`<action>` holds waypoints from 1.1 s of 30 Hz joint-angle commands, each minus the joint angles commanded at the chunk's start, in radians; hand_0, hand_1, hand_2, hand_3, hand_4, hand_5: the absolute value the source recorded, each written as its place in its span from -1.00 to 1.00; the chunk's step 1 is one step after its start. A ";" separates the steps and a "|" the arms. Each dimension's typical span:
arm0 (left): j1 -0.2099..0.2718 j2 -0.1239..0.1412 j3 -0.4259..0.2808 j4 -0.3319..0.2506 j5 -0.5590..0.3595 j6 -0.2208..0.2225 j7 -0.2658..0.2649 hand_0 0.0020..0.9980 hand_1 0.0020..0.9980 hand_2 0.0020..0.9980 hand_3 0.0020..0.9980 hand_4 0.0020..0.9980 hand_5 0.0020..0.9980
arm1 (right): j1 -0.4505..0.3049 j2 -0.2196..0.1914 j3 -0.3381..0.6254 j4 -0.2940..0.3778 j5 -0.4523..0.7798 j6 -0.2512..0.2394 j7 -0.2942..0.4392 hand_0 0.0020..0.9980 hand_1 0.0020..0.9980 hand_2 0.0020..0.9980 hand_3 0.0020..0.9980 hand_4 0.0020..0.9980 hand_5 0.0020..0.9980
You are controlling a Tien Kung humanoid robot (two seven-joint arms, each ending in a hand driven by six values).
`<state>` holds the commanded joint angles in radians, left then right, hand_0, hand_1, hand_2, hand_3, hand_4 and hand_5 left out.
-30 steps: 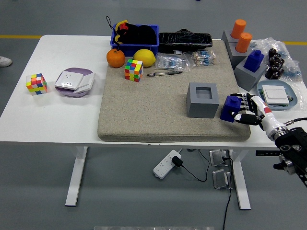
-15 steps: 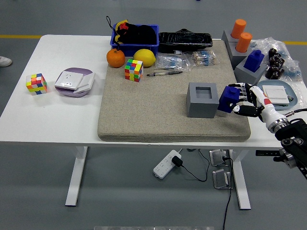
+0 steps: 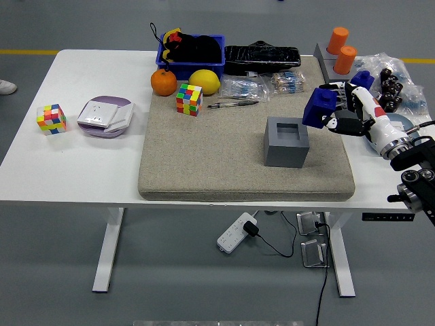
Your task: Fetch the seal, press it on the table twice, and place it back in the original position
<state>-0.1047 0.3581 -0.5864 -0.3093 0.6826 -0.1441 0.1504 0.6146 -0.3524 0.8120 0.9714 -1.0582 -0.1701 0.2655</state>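
Observation:
My right hand point(image 3: 340, 112) is shut on the blue seal point(image 3: 319, 108) and holds it in the air, above and to the right of the grey square holder point(image 3: 286, 141). The holder stands on the beige mat point(image 3: 224, 170) with its square recess showing empty. The seal is clear of the mat and of the holder. My left arm is out of view.
A second blue seal point(image 3: 362, 79) sits in a grey block behind my hand, with two orange cylinders point(image 3: 342, 49) beyond. A plate point(image 3: 408, 129) lies at the right edge. A cube point(image 3: 189, 100), orange point(image 3: 164, 82), lemon point(image 3: 204, 81), pens and a blue basket point(image 3: 192, 53) sit at the back.
My right hand has lifted the blue seal off the mat's front right and carried it up and back, to a spot above and right of the grey holder.

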 joint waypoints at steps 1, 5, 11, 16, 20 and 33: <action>0.000 0.000 0.000 0.000 0.000 0.000 0.000 0.64 0.60 0.53 0.64 0.56 -0.46 | 0.006 0.003 -0.009 0.001 0.004 0.002 -0.001 0.07 -0.18 -0.22 -0.16 0.05 -1.00; -0.002 0.001 -0.001 -0.001 0.000 0.000 0.000 0.64 0.60 0.53 0.64 0.56 -0.46 | 0.033 0.009 -0.049 0.002 0.017 0.012 -0.008 0.07 -0.18 -0.22 -0.16 0.06 -1.00; -0.002 0.002 0.001 -0.001 -0.001 0.000 0.000 0.64 0.60 0.53 0.64 0.56 -0.46 | 0.069 0.011 -0.104 0.001 0.030 0.024 -0.018 0.07 -0.18 -0.22 -0.16 0.06 -1.00; -0.003 0.004 0.003 -0.001 -0.002 -0.001 0.000 0.64 0.60 0.53 0.64 0.56 -0.46 | 0.095 0.012 -0.147 0.000 0.042 0.040 -0.031 0.07 -0.18 -0.22 -0.16 0.06 -1.00; -0.006 0.007 0.008 -0.001 -0.003 -0.001 0.000 0.64 0.60 0.53 0.64 0.56 -0.46 | 0.113 0.017 -0.177 -0.014 0.050 0.050 -0.036 0.07 -0.18 -0.22 -0.16 0.06 -1.00; -0.007 0.012 0.017 -0.004 -0.004 -0.001 0.000 0.64 0.60 0.53 0.64 0.56 -0.45 | 0.148 0.033 -0.228 -0.083 0.061 0.064 -0.035 0.07 -0.18 -0.22 -0.15 0.07 -1.00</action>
<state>-0.1115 0.3696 -0.5694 -0.3128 0.6788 -0.1451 0.1509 0.7627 -0.3196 0.5844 0.8884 -0.9974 -0.1057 0.2301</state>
